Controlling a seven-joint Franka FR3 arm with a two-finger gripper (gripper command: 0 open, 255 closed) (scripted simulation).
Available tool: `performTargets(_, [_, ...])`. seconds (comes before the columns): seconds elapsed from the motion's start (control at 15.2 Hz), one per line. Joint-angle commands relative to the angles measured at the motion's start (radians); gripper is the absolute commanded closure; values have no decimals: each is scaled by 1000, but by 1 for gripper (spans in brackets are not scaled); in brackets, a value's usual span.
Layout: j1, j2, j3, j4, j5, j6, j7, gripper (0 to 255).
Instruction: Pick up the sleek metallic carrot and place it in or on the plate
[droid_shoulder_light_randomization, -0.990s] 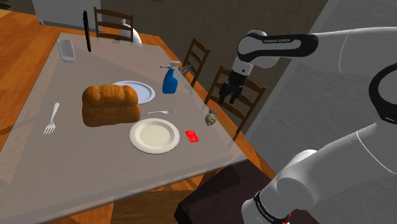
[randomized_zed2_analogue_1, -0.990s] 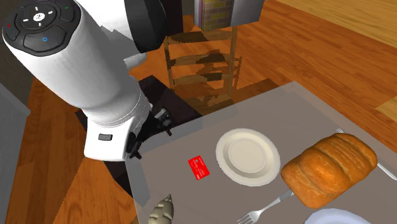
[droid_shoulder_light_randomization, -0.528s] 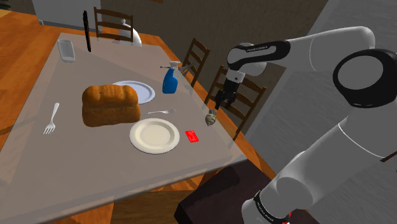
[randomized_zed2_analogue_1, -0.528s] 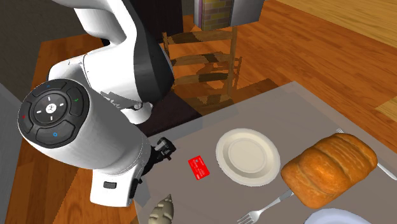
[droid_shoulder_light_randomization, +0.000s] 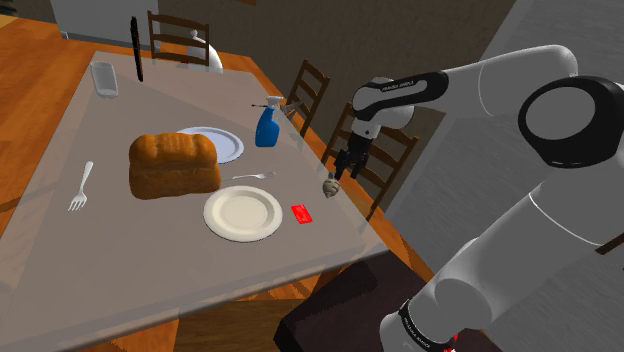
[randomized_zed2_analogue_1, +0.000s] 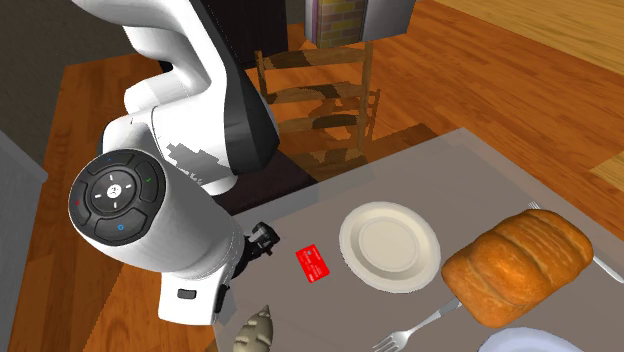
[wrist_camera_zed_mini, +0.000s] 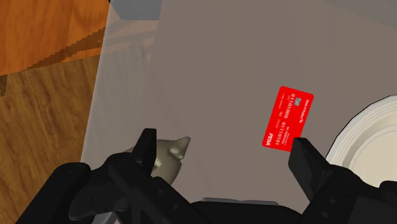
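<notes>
at the grey table's (droid_shoulder_light_randomization: 130, 260) edge by the wooden chairs (droid_shoulder_light_randomization: 308, 92), the carrot (droid_shoulder_light_randomization: 331, 186) lies just under the gripper (droid_shoulder_light_randomization: 340, 172). in the wrist view the black fingers stand wide apart with nothing clasped, and the carrot (wrist_camera_zed_mini: 167, 156) lies beneath the left finger, with only its tip showing toward the gap. it is stubby and tapered, grey-beige with a dull metallic sheen and ridged sides. a glossy red card (droid_shoulder_light_randomization: 301, 213) lies flat between it and the round cream plate (droid_shoulder_light_randomization: 210, 212). further along the smooth tabletop are a crusty brown loaf (droid_shoulder_light_randomization: 173, 164), a blue spray bottle (droid_shoulder_light_randomization: 266, 128), a pale plate (droid_shoulder_light_randomization: 226, 148) and a fork (droid_shoulder_light_randomization: 80, 187). the floor (randomized_zed2_analogue_1: 90, 220) is warm wood planks.
</notes>
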Motion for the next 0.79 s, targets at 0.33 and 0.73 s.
performTargets(0.33, [0, 0, 0, -1, 0, 1, 0, 255])
performTargets(0.73, [0, 0, 0, -1, 0, 1, 0, 255])
